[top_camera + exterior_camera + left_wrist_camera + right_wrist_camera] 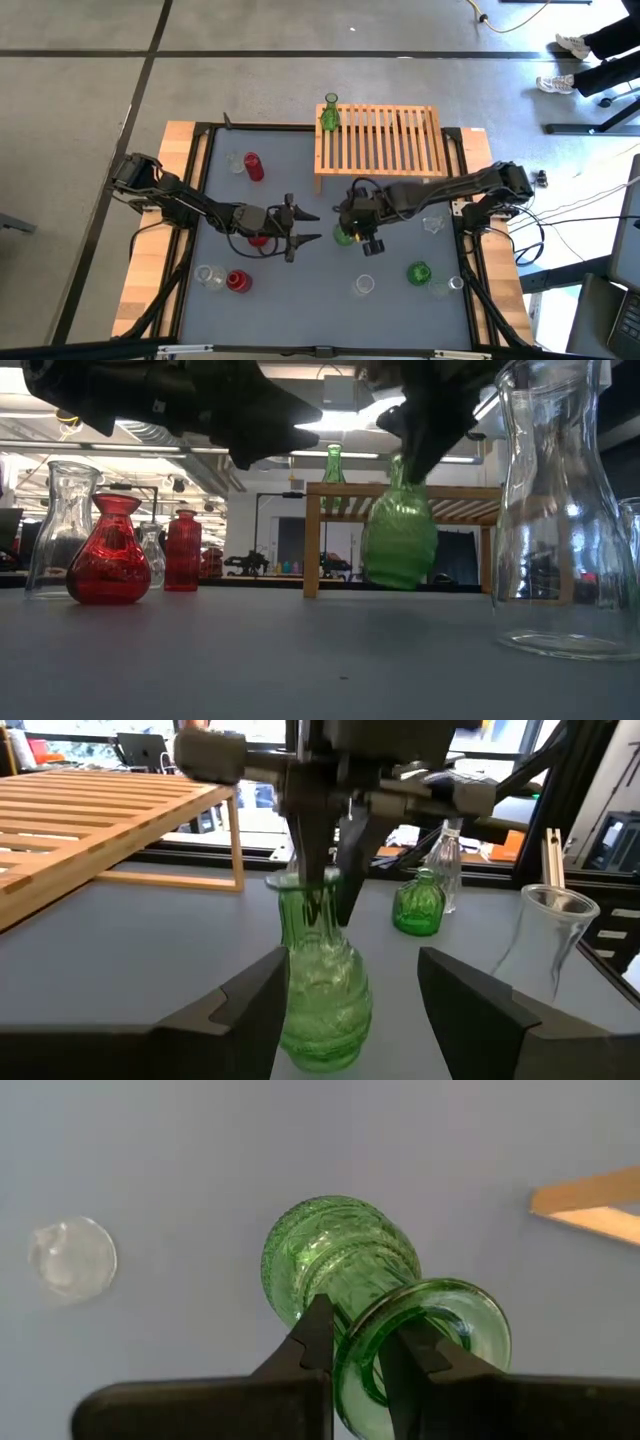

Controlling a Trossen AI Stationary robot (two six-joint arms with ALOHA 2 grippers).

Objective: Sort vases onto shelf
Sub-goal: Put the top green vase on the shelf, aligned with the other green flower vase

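One green vase [345, 1265] hangs pinched in the right end effector [355, 1345]; no writing legible.

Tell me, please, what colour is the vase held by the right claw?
Green, with ribbed translucent glass: the held vase shows best in the right wrist view.

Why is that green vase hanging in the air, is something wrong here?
Nothing is spilled or broken. The green vase looks odd only because the right claw holds it by its rim, one finger inside the neck, lifted off the table and slightly tilted. The left claw is open beside it. One green vase already stands on the shelf.
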